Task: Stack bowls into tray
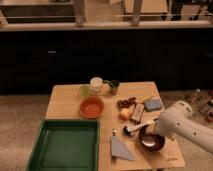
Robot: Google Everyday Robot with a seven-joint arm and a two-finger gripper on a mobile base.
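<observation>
An orange-red bowl (91, 107) stands on the wooden table (65, 98), left of centre, just beyond the tray. The dark green tray (66, 145) sits at the table's front left, empty. A dark purple-maroon bowl (151, 140) with a glossy inside stands at the front right. My white arm reaches in from the right, and the gripper (148, 131) is at the right side of the maroon bowl, low over it.
A white cup (96, 84), a green cup (84, 90) and a dark cup (113, 87) stand at the back. Grapes (126, 102), an orange fruit (125, 114), a blue sponge (153, 104), a snack bar (137, 114), a utensil (134, 128) and a grey napkin (120, 149) lie around the maroon bowl.
</observation>
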